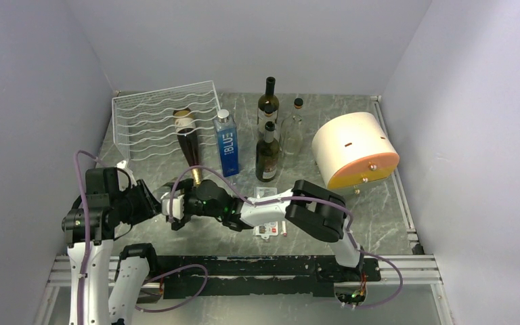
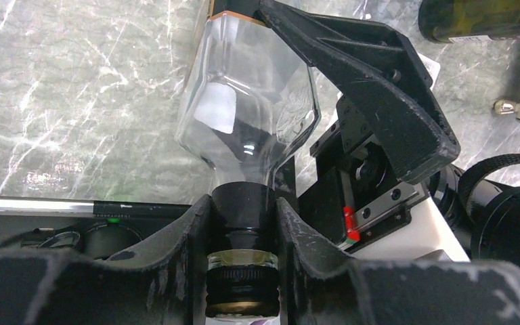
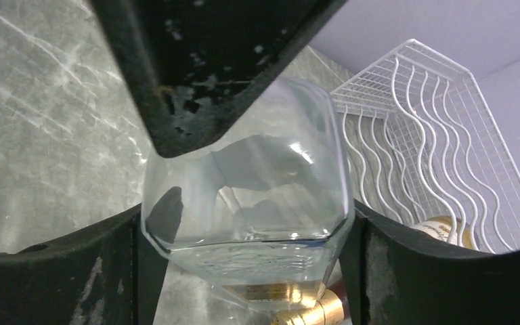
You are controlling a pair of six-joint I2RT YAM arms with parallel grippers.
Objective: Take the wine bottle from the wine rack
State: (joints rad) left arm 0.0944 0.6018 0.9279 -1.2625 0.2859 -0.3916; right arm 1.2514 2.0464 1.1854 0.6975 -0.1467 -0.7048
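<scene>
The white wire wine rack [image 1: 162, 118] lies at the back left; it also shows in the right wrist view [image 3: 433, 128]. A brown wine bottle [image 1: 189, 142] with a gold foil neck [image 3: 311, 313] lies with its base inside the rack and its neck towards me. Both grippers meet just in front of that neck on a clear faceted glass bottle [image 2: 244, 115]. My left gripper [image 2: 244, 217] is shut on its black capped neck. My right gripper [image 3: 244, 230] is shut on its body [image 3: 244, 203]. In the top view the arms mostly hide this bottle.
A blue water bottle [image 1: 227, 142] stands right of the wine bottle. Two green bottles [image 1: 267, 101] [image 1: 267, 152] and a clear one [image 1: 292, 125] stand mid-table. A cream and orange drum [image 1: 355, 149] lies at the right. Small packets [image 1: 269, 230] lie under the right arm.
</scene>
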